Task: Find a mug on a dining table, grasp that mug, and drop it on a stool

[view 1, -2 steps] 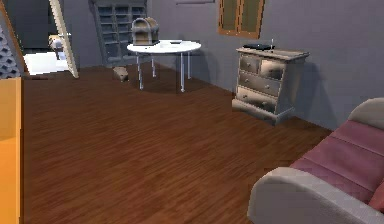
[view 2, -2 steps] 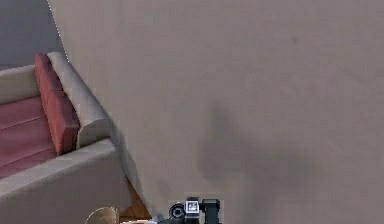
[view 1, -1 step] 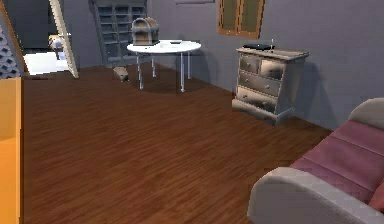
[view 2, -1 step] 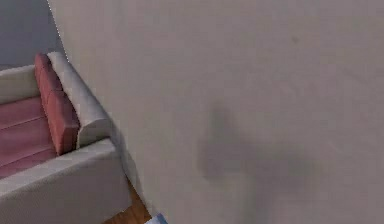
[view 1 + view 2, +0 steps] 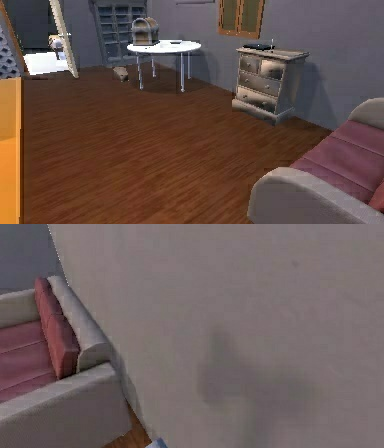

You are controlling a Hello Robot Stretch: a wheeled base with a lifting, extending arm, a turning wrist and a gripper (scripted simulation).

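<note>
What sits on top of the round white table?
On the white table: a brown box-like thing and a low dark item. Anything behind the box is hidden.

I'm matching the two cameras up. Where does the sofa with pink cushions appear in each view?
Forward view: the sofa sits in the bottom right corner, its grey arm nearest the camera.
Arm side view: the sofa takes the left side, its grey arm ending beside the pale wall.
Shared landmark: the brown wood floor at the sofa's foot.
</note>
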